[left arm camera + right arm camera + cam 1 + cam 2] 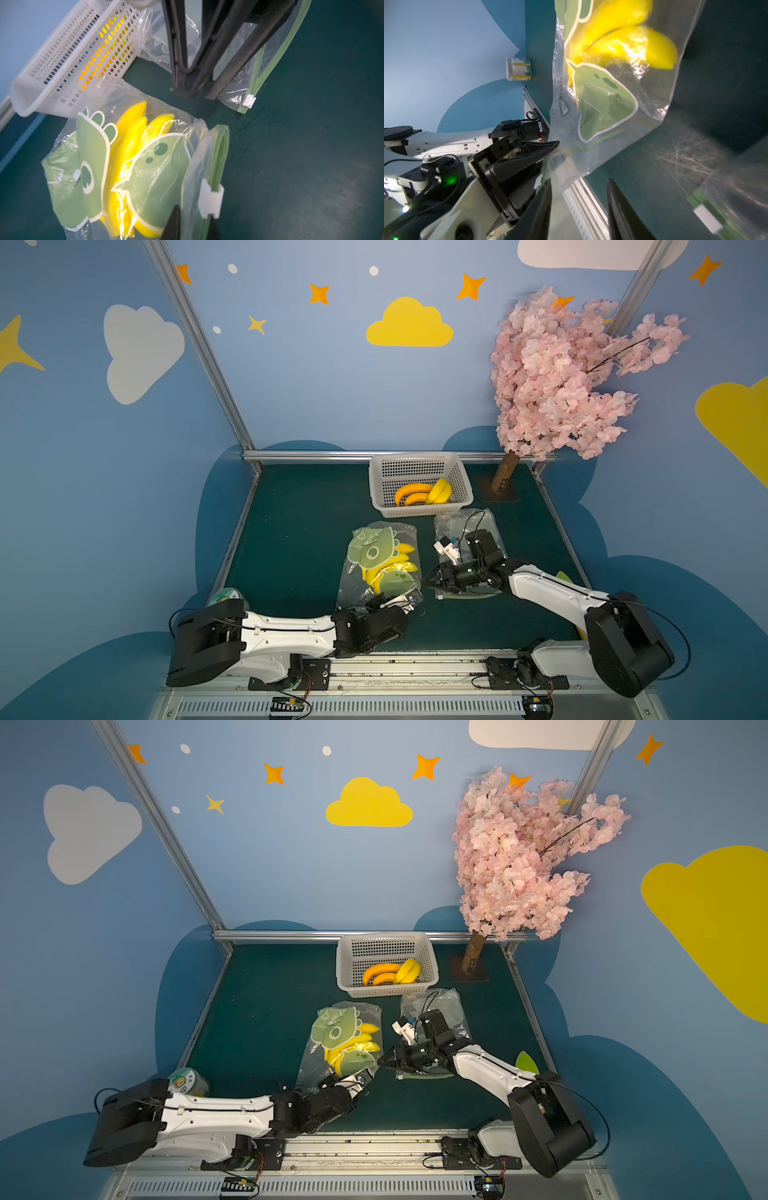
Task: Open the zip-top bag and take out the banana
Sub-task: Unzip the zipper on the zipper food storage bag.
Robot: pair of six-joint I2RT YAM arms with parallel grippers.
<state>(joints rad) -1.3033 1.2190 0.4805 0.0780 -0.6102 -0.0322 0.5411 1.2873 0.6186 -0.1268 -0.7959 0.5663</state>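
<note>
The left arm [286,635] and right arm [552,593] have glossy white shells, tiny screws, black joints and looping black cables [686,641]. The left gripper [194,226] and right gripper [579,182] taper black.

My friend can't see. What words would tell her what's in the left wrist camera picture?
A clear zip-top bag with green cartoon prints holds yellow bananas on a dark green table, its white slider nearest the camera. Farther off are a white basket and the right gripper, jaws apart.

white mesh basket [424,511] is standing at the back of green mat [299,531] | pink blossom tree [552,377] is standing right of it | round tin [224,596] is sitting at near-left corner
</note>
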